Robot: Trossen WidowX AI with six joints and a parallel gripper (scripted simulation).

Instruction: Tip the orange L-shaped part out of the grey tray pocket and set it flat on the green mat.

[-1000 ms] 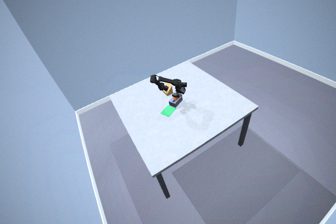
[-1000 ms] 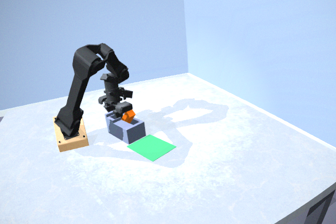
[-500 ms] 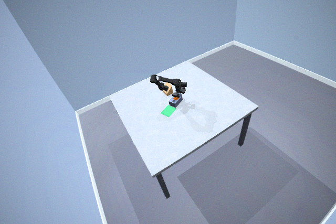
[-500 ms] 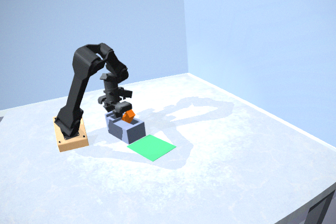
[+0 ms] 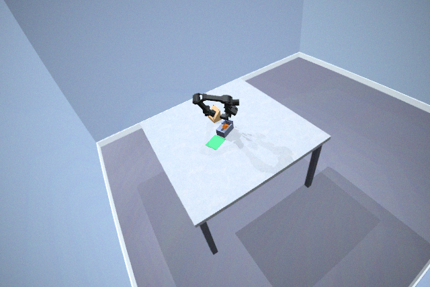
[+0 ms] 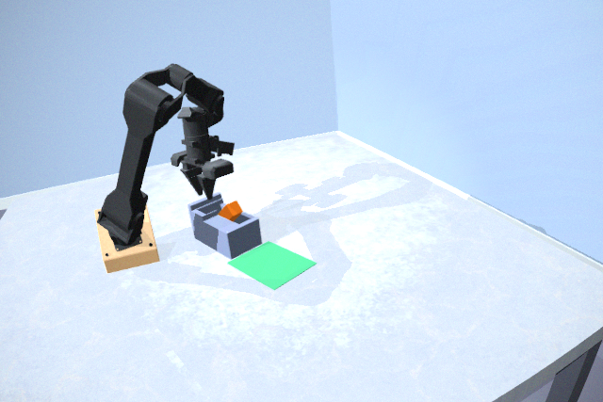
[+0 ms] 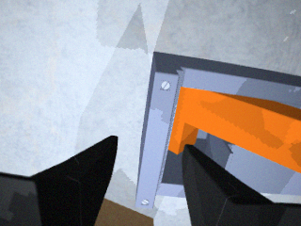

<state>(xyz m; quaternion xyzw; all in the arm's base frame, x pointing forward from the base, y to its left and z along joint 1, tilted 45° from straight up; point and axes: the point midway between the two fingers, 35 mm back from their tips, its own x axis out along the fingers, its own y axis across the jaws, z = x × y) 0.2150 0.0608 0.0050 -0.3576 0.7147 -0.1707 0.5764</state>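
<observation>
— Where is the orange L-shaped part (image 5: 226,126) (image 6: 231,210) (image 7: 235,115)?
— In the grey tray (image 5: 224,131) (image 6: 210,235) (image 7: 152,141), sitting tilted. The end nearer the green mat (image 5: 216,142) (image 6: 272,265) sticks up above the tray's walls, and the L-shaped end is low in the pocket, by the strip with two screws.
— And the end effector (image 5: 226,117) (image 6: 204,196) (image 7: 150,147)?
— Released, with its fingers parted and nothing pinched between them. It points down over the tray's end farther from the mat. From the wrist, one fingertip shows in front of the tray, close to the part's L-shaped end; the other shows out past the tray's edge.
— Is it touching the part?
— I can't make out any contact. In the exterior view the tips look higher than the low end.
— What about the mat?
— It lies flat on the desk (image 5: 242,158) (image 6: 389,290) (image 7: 52,85), just beside the tray, with the part well off it. The black arm (image 5: 215,97) (image 6: 135,154) rises from a wooden base (image 5: 215,120) (image 6: 132,261) on the tray's other side and arches over to reach it.
</observation>
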